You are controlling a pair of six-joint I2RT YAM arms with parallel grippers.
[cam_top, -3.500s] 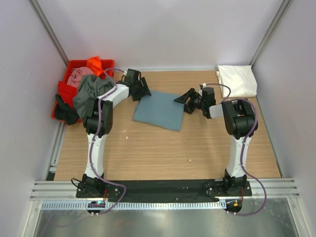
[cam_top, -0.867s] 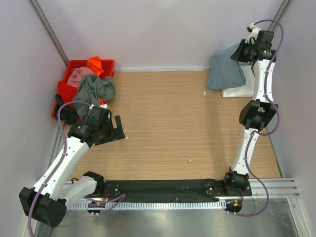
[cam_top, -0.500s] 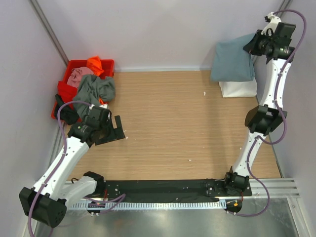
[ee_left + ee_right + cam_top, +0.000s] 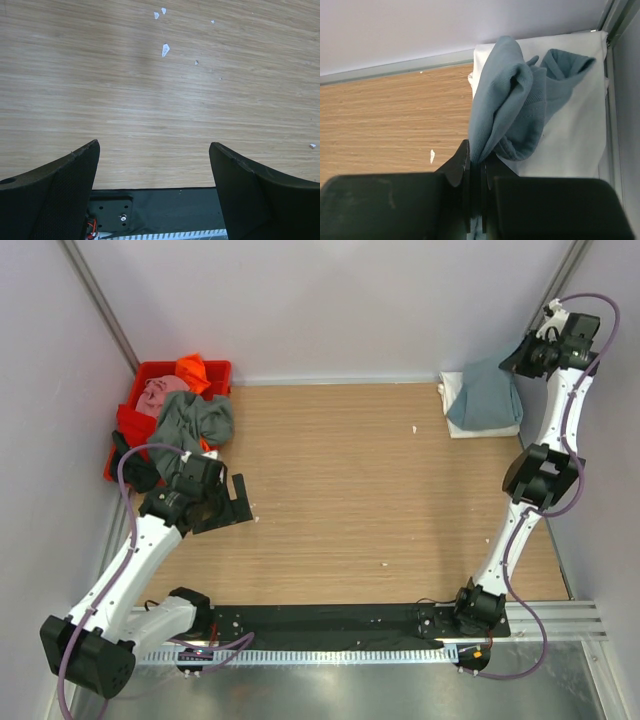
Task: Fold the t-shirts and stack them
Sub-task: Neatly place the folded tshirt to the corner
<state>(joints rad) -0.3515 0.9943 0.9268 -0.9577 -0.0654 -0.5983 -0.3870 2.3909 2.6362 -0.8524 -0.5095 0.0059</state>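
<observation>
The folded teal-blue t-shirt (image 4: 487, 395) hangs bunched from my right gripper (image 4: 520, 358), which is shut on its edge at the back right corner. Seen from the right wrist, the blue cloth (image 4: 512, 112) is pinched between the fingers (image 4: 461, 162) and droops onto the folded white t-shirt (image 4: 570, 135). That white t-shirt (image 4: 455, 405) lies flat under it on the table. More t-shirts, grey-green (image 4: 190, 420), pink (image 4: 158, 393) and orange (image 4: 193, 369), are heaped in the red tub. My left gripper (image 4: 238, 502) stands open over bare wood at the left, nothing between its fingers (image 4: 60, 195).
The red plastic tub (image 4: 124, 428) stands at the back left by the wall. Walls close in the table on three sides. A black base plate (image 4: 330, 622) runs along the near edge. Small white flecks (image 4: 165, 49) lie on the wood.
My right gripper has lifted the blue t-shirt from the middle of the table and carried it over the white one. The left arm has risen and swung to the front left.
</observation>
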